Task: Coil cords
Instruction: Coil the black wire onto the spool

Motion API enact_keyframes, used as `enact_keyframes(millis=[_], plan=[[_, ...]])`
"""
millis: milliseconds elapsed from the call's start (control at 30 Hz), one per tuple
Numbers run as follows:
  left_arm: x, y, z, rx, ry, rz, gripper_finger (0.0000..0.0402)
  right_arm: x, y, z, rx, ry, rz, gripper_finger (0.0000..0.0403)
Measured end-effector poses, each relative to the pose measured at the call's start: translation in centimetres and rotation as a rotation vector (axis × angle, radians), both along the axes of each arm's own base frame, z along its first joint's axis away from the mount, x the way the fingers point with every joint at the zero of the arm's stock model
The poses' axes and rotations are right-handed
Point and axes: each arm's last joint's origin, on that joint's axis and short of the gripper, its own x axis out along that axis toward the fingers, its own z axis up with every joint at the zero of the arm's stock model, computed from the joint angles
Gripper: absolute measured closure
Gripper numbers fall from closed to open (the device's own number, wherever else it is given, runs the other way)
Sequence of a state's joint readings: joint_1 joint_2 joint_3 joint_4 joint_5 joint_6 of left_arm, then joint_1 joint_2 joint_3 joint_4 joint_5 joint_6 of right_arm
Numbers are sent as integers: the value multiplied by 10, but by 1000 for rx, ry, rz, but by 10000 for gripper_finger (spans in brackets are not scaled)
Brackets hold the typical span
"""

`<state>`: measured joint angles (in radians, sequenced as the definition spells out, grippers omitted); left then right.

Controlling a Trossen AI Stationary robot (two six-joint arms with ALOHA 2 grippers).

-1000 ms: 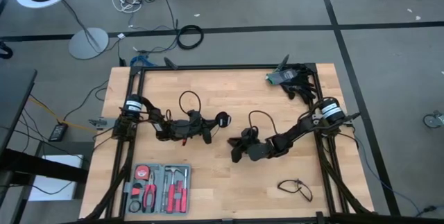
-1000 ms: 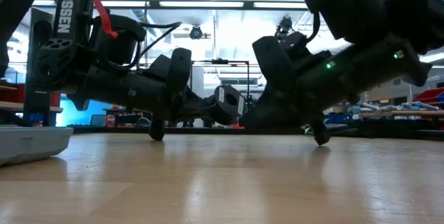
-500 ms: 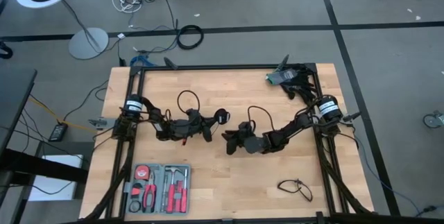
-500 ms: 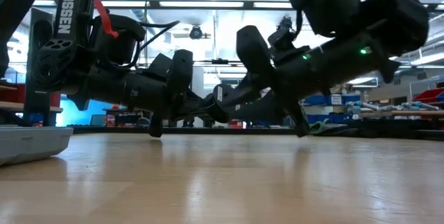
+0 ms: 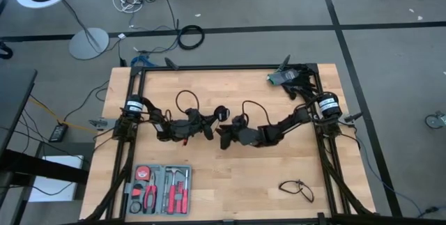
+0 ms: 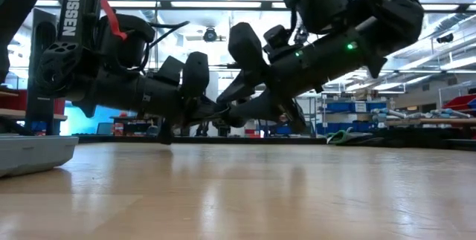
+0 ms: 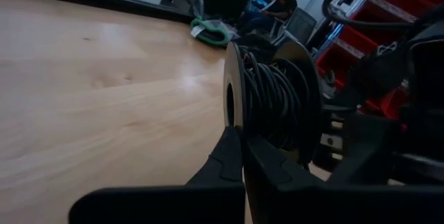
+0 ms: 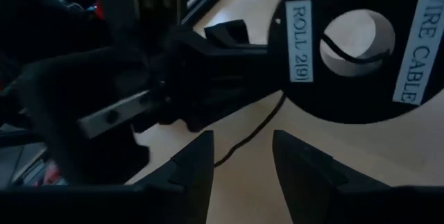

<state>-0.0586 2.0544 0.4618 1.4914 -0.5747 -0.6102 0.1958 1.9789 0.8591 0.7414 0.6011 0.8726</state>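
Observation:
The long cord is wound on a small black disc spool (image 7: 272, 96) with a pale centre (image 8: 357, 38). My left gripper (image 5: 211, 129) is shut on it at mid-table. A loose stretch of this cord (image 8: 251, 135) hangs in the air beneath. My right gripper (image 8: 243, 160) stands open just right of the spool (image 5: 223, 114), its fingers on either side of the loose stretch and above it, touching nothing. The short cord (image 5: 296, 187) lies as a loose loop near the table's front right. My left gripper pinches the rim of one spool flange (image 7: 233, 121) between its two shut fingers. The fingers lie about level and come from the table's left. The spool stands with its flanges upright beyond the fingertips, and its cord hangs down clear of the table.
An open tool case (image 5: 160, 189) with red-handled tools lies at the front left, and its grey edge (image 6: 30, 154) shows in the low view. A green and dark bundle (image 5: 284, 77) sits at the far right corner. Bare wood lies along the front middle.
My right gripper has gone toward the table's left and a little up, closing in on the spool in my left gripper. The spool has moved a little toward the back of the table.

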Motion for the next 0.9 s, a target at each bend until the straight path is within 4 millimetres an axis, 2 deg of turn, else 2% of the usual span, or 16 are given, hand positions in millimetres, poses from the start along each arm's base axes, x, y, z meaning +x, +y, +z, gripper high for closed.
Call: enact_keyframes(millis=[300,400,633,900], plan=[[4,0,6,-2,-58,4,401,6,-13,0,25,38,3,258],[6,0,8,-2,-67,3,401,6,-14,0,21,38,4,287],[8,0,9,-2,-72,3,401,8,-12,4,-54,35,62,393],[6,-1,8,-8,-68,-24,401,3,-10,-2,-63,139,67,401]])
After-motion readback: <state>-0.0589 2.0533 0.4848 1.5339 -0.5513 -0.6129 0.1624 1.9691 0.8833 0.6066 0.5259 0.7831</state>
